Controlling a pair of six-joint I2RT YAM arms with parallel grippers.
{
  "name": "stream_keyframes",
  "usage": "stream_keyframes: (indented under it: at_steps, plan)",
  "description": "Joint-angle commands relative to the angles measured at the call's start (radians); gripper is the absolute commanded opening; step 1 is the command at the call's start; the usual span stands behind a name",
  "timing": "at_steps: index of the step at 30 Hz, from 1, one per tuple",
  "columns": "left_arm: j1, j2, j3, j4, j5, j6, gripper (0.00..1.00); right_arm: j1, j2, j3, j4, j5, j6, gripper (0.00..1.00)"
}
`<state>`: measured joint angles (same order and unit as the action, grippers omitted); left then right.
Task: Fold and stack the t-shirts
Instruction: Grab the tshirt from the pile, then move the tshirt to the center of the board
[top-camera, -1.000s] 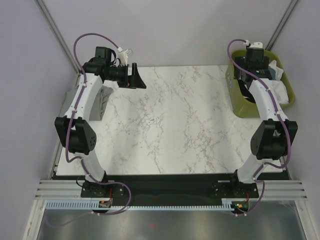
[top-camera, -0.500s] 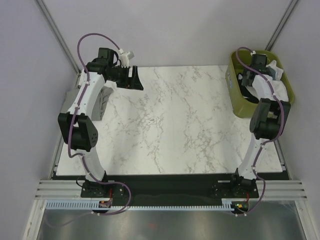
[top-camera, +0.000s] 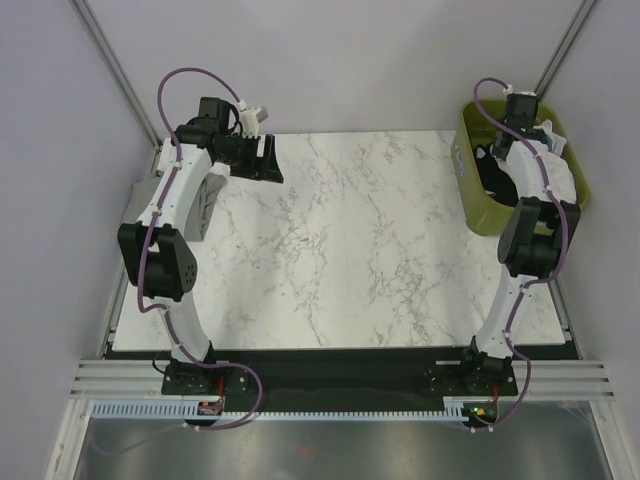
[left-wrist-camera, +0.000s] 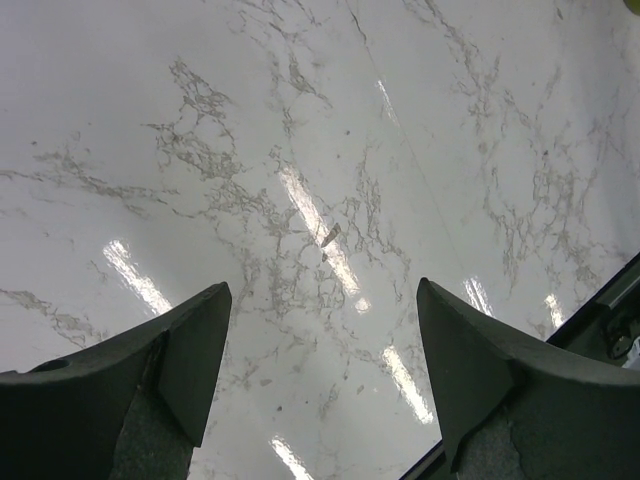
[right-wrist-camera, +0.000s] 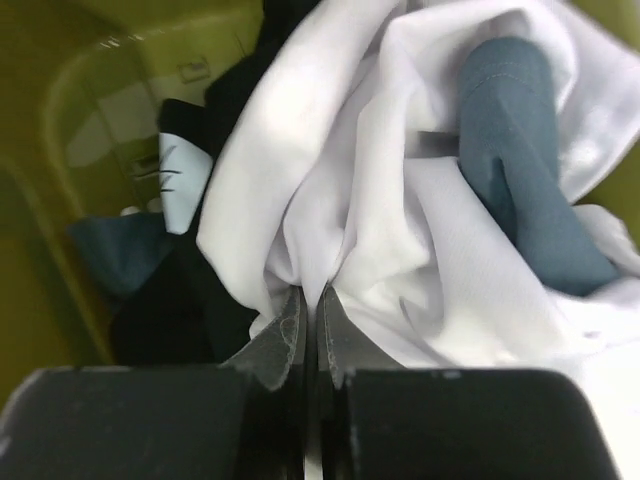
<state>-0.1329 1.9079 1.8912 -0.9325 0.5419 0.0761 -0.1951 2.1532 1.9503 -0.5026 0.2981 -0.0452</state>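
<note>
In the right wrist view my right gripper (right-wrist-camera: 312, 300) is shut on a fold of the white t-shirt (right-wrist-camera: 400, 200), pinched between its fingertips. A blue-teal t-shirt (right-wrist-camera: 520, 170) lies tucked in the white cloth, and a dark one (right-wrist-camera: 170, 310) sits lower left. All lie crumpled inside the olive-green bin (right-wrist-camera: 60, 120). From above, the right arm reaches down into the bin (top-camera: 470, 195), where the white t-shirt (top-camera: 562, 178) shows. My left gripper (top-camera: 265, 158) hovers open over the far left of the table, nothing between its fingers (left-wrist-camera: 200, 350).
The marble table (top-camera: 350, 240) spreads between the arms. The bin stands at its far right corner. A grey cloth (top-camera: 205, 210) lies at the table's left edge beneath the left arm. Below the left gripper (left-wrist-camera: 320, 330) is bare marble (left-wrist-camera: 300, 150).
The right arm has pushed deeper into the bin and its jaws have gone from open to shut on the white t-shirt. The left gripper has shifted slightly.
</note>
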Motion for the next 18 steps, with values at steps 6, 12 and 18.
stream_keyframes:
  at_steps: [6, 12, 18]
  plan:
    - [-0.001, -0.030, 0.078, 0.043, -0.071, -0.024, 0.83, 0.023, -0.390, -0.007, 0.018, -0.250, -0.010, 0.00]
    - [0.013, -0.116, 0.007, 0.041, -0.100, -0.094, 1.00, 0.075, -0.530, 0.085, 0.052, -0.519, 0.001, 0.00]
    - [0.072, -0.190, -0.073, 0.060, 0.027, -0.154, 0.99, 0.314, -0.553, 0.328, -0.049, -0.588, 0.038, 0.00]
